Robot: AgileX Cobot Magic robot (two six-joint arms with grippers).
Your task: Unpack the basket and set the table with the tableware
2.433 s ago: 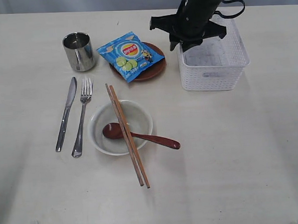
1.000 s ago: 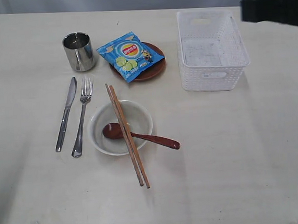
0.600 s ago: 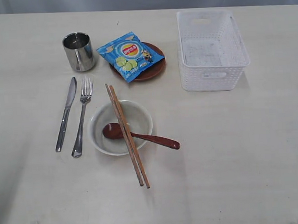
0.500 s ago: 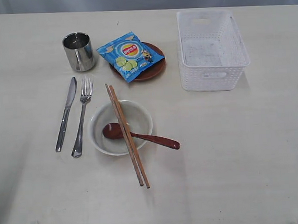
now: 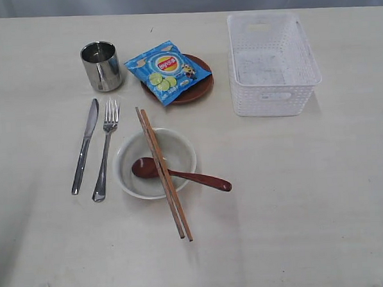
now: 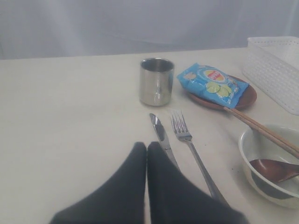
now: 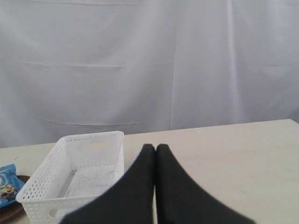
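Exterior view: basket (image 5: pixel 276 104) stands on the tabletop (image 5: pixel 310 208), well apart from the bowl (image 5: pixel 120 166) holding spoon (image 5: pixel 180 175) and chopsticks (image 5: pixel 172 196); knife (image 5: pixel 84 149) and fork (image 5: pixel 105 154) lie beside it. Left wrist view: left pincer (image 6: pixel 147 149) pressed together near the knife. Right wrist view: right pincer (image 7: pixel 155 148) pressed together near the basket.

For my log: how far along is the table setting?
Done: white perforated plastic basket looks empty; steel knife, steel fork, steel cup, white round bowl with dark red spoon and wooden chopsticks, brown round plate lie on the cream tabletop. In hand: nothing; left gripper and right gripper shut. Left: seemingly nothing.
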